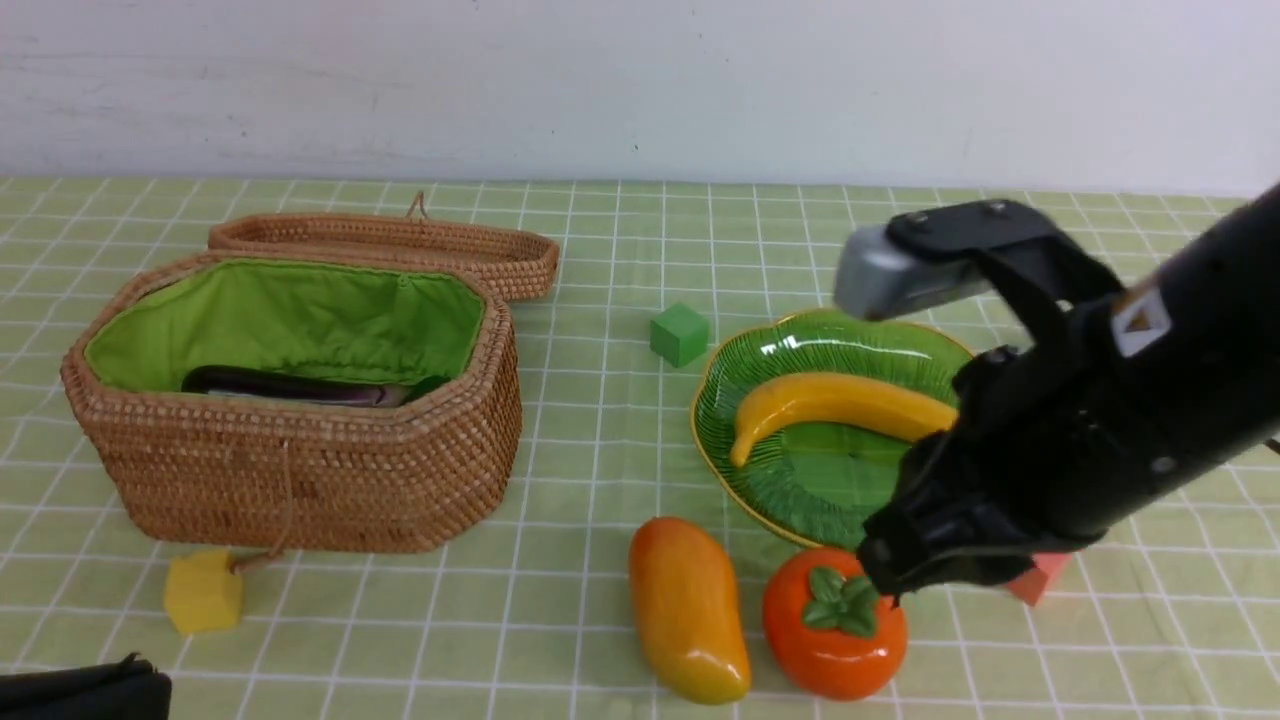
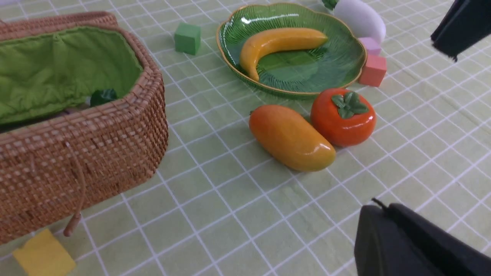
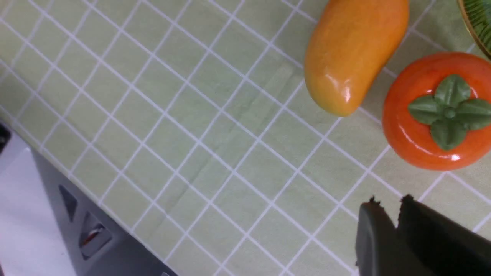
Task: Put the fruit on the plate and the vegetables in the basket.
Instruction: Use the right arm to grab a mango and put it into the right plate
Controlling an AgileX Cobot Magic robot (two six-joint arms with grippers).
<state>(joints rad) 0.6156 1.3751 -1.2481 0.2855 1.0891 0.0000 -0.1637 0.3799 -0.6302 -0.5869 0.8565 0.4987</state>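
The wicker basket (image 1: 300, 480) stands open at the left, and the dark purple eggplant (image 1: 290, 387) lies on its green lining. The banana (image 1: 835, 402) rests on the green plate (image 1: 830, 340). In front of the plate the mango (image 1: 688, 607) and the persimmon (image 1: 835, 625) lie side by side on the cloth. The white radish (image 2: 360, 19) lies to the right of the plate. My right gripper (image 1: 885, 585) hangs just above the persimmon's right side, slightly open and empty. My left gripper (image 2: 378, 207) is shut and empty, well above the table's front left.
A green cube (image 1: 680, 334) sits between basket and plate. A yellow cube (image 1: 203, 592) lies by the basket's front corner. A pink cube (image 2: 370, 44) and a salmon cube (image 2: 372, 71) crowd the plate's right side. The basket's lid (image 1: 400, 245) lies open behind it.
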